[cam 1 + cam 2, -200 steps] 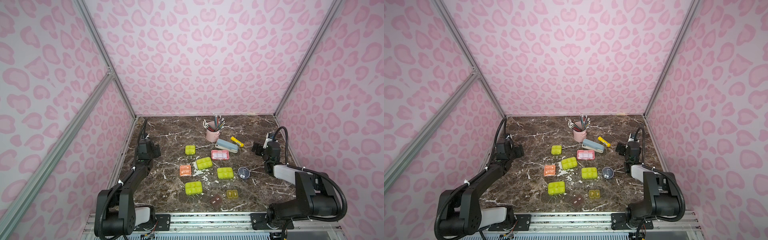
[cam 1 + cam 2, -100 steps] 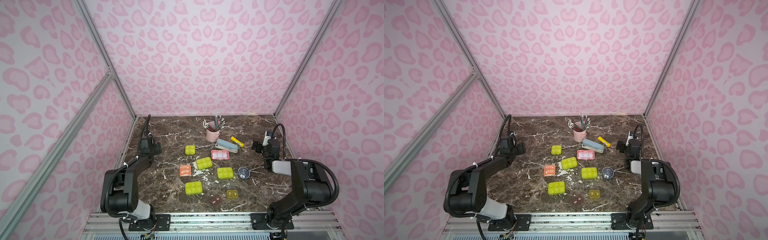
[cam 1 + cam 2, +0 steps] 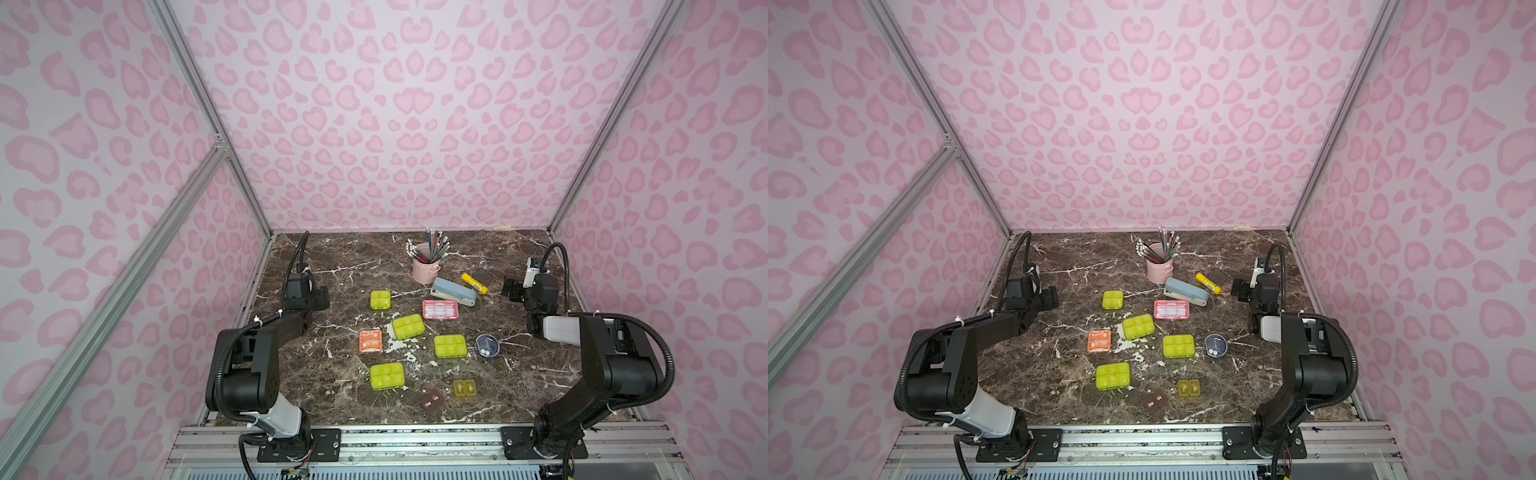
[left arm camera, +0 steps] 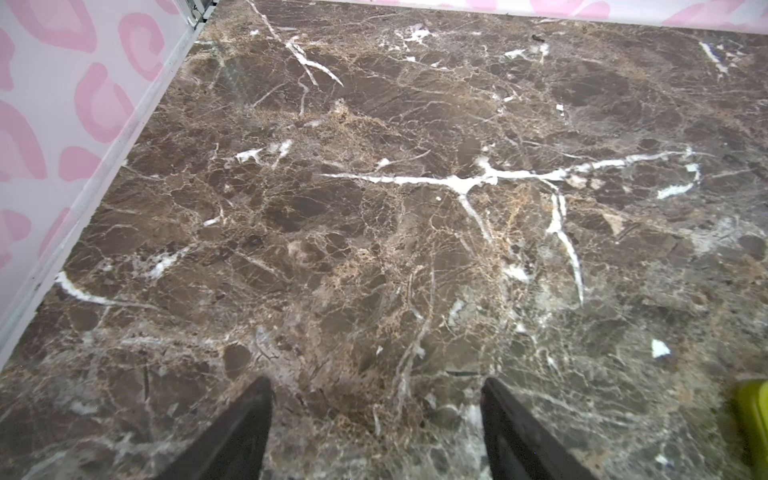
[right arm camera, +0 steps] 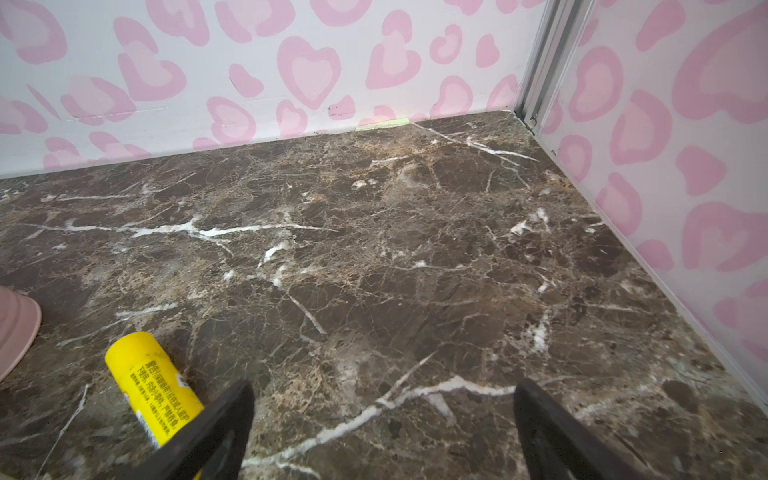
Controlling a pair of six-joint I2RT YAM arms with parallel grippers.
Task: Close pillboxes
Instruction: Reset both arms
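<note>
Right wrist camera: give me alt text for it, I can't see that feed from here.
The right gripper hangs open over the bare brown marble table, with nothing between its fingers. A yellow glue stick lies beside one finger, the edge of a pink cup shows past it, and pink heart-print walls meet at a corner beyond.

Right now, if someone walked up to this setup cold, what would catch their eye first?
Probably the pink heart-patterned walls closing in a dark marble table. Then the four bright yellow-green pillboxes scattered mid-table, with a pink cup of pencils behind them. The left gripper and right gripper hang open at the table's sides, holding nothing.
</note>
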